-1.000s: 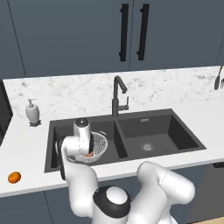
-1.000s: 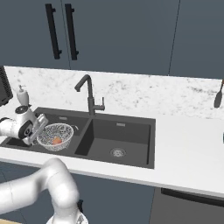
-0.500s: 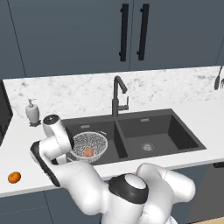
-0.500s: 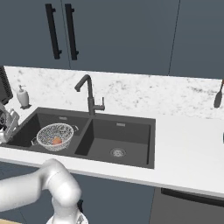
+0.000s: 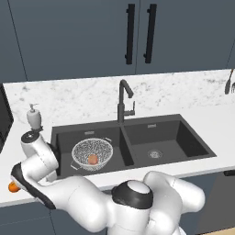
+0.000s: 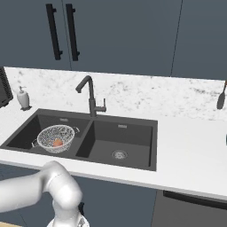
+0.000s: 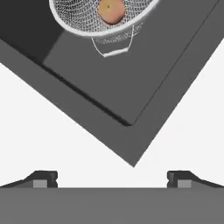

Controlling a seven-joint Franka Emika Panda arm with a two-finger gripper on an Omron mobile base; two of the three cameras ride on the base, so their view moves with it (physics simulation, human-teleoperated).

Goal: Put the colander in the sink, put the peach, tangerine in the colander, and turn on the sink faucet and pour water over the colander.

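Both claw fingers wide apart, empty, above counter.

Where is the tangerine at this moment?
In the left base view, the tangerine lies on the white counter at the far left, left of the sink, partly hidden by the arm.

text: none readable | labels: none | brands: none | numbers: none | signs: none

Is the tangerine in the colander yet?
No, the tangerine lies on the counter; the colander holds one peach.
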